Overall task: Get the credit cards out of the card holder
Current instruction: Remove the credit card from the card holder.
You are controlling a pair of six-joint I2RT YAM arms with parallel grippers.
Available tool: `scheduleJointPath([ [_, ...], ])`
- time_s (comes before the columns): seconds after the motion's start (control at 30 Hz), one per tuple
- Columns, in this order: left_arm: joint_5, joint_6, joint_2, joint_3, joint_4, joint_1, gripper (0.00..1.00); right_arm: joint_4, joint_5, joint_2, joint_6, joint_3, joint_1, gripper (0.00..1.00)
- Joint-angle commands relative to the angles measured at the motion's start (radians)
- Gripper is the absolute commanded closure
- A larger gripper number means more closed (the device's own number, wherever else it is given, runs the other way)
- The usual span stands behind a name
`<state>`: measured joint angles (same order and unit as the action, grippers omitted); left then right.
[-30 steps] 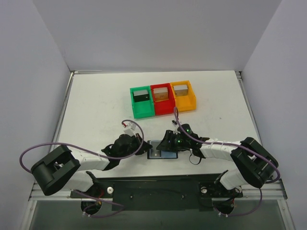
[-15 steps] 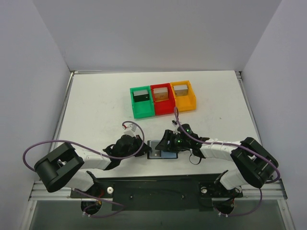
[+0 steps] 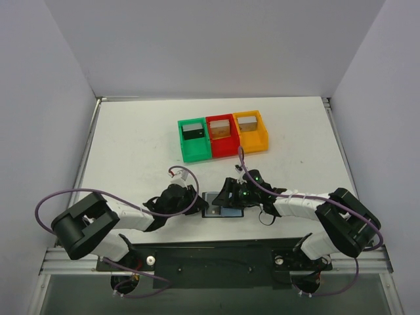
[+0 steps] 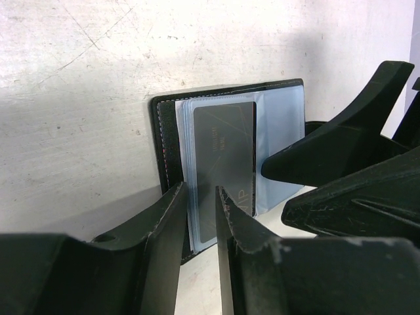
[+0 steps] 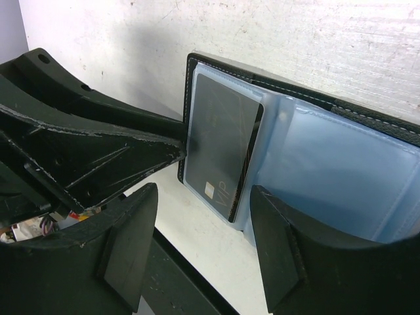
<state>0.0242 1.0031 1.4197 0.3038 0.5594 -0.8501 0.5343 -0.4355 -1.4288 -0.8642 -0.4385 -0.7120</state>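
Observation:
The black card holder (image 3: 211, 211) lies open on the table near the front edge, between both grippers. Clear plastic sleeves (image 5: 341, 177) fan out of it, and a dark credit card (image 4: 223, 164) (image 5: 220, 141) marked VIP sits in the top sleeve. My left gripper (image 3: 197, 202) (image 4: 200, 190) is at the holder's left end, its jaws a narrow gap apart over the sleeve edge and gripping nothing. My right gripper (image 3: 231, 197) (image 5: 205, 197) stands open just short of the card's corner, with the card and clear sleeve showing between its fingers. The holder's black stitched edge (image 4: 159, 138) (image 5: 367, 115) shows.
Green (image 3: 195, 140), red (image 3: 222, 136) and orange (image 3: 251, 131) bins stand in a row at mid table, each with a flat grey piece inside. The black base rail (image 3: 210, 256) runs just in front of the holder. Purple cables loop over both arms.
My left gripper's jaws have parted from shut to a narrow gap, and its arm has edged right. The right gripper has opened a little wider. The holder stays put.

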Motion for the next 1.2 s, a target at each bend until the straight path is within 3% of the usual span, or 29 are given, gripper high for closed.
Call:
scheduleJointPath([
  [0.0, -0.013, -0.008, 0.028, 0.04, 0.056, -0.006, 0.68, 0.03, -0.017, 0.004, -0.006, -0.014, 0.003, 0.46],
  [0.8, -0.023, 0.0, 0.084, 0.026, 0.096, -0.012, 0.96, 0.02, 0.012, -0.01, -0.002, 0.004, 0.008, 0.45],
  [1.17, -0.018, 0.002, 0.093, 0.024, 0.086, -0.013, 0.99, 0.07, -0.003, -0.036, -0.021, 0.03, 0.023, 0.44],
])
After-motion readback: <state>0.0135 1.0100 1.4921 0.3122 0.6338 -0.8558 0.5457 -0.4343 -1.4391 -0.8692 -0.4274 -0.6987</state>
